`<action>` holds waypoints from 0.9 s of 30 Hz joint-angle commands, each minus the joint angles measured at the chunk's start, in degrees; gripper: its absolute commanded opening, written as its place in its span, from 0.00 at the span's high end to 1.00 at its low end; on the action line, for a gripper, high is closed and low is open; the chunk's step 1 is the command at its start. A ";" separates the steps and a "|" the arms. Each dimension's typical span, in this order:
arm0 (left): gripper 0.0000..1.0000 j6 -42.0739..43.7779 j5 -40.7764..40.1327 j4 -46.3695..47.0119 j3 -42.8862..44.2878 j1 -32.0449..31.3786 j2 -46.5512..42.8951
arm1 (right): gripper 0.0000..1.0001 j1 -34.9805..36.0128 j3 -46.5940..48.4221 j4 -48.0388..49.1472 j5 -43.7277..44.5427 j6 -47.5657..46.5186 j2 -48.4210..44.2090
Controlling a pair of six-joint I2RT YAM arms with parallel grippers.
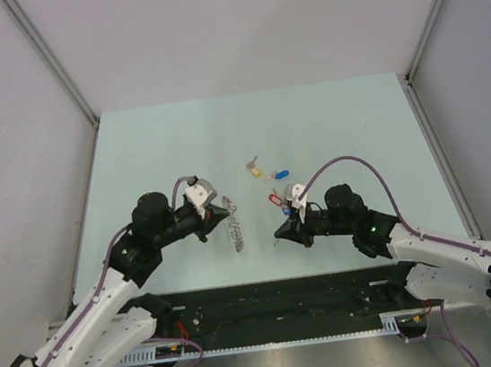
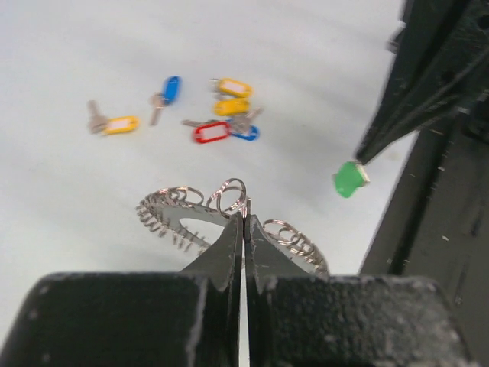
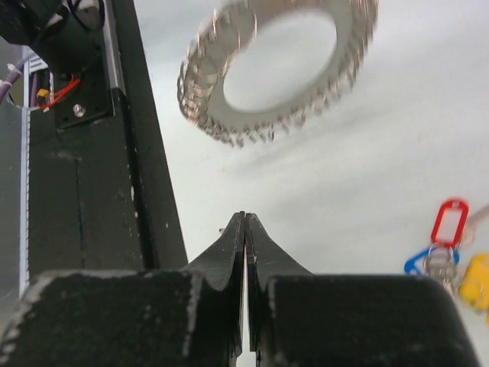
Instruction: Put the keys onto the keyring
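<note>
The keyring (image 2: 176, 205), a silver ring of many small linked loops, is pinched at one loop by my left gripper (image 2: 245, 216), which is shut on it. The top view shows the left gripper (image 1: 222, 214) with the keyring (image 1: 236, 228) beside it. My right gripper (image 1: 280, 231) is shut on a key with a green tag (image 2: 350, 178), which hangs to the right of the ring. In the right wrist view the right gripper (image 3: 244, 216) hides that key, and the keyring (image 3: 348, 69) floats ahead. Several loose keys (image 1: 272, 180) with red (image 2: 212, 132), blue (image 2: 170, 88) and yellow (image 2: 121, 124) tags lie beyond.
A black rail (image 1: 269, 293) runs along the table's near edge, close under both grippers, and shows as a dark bar (image 3: 137, 191) to the left in the right wrist view. Grey walls (image 1: 21, 131) enclose the pale green table (image 1: 338, 126) on three sides.
</note>
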 commanded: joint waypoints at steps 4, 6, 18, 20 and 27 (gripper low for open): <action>0.99 -3.09 -17.15 -4.56 -1.00 0.08 -12.05 | 1.00 0.16 5.15 -20.40 6.76 5.90 -1.41; 1.00 -3.09 -19.08 -5.00 -1.88 0.08 -14.59 | 1.00 -0.02 6.39 -23.75 7.65 5.99 1.93; 1.00 -2.82 -24.01 -6.76 -2.85 0.08 -19.17 | 1.00 3.50 10.79 -10.87 10.90 2.47 21.62; 0.99 -3.09 -24.10 -6.85 -2.85 0.08 -19.87 | 1.00 3.50 11.14 -7.51 9.94 1.86 24.52; 1.00 -2.82 -24.80 -7.02 -2.85 0.08 -20.32 | 1.00 4.02 11.14 2.77 8.53 -0.78 29.01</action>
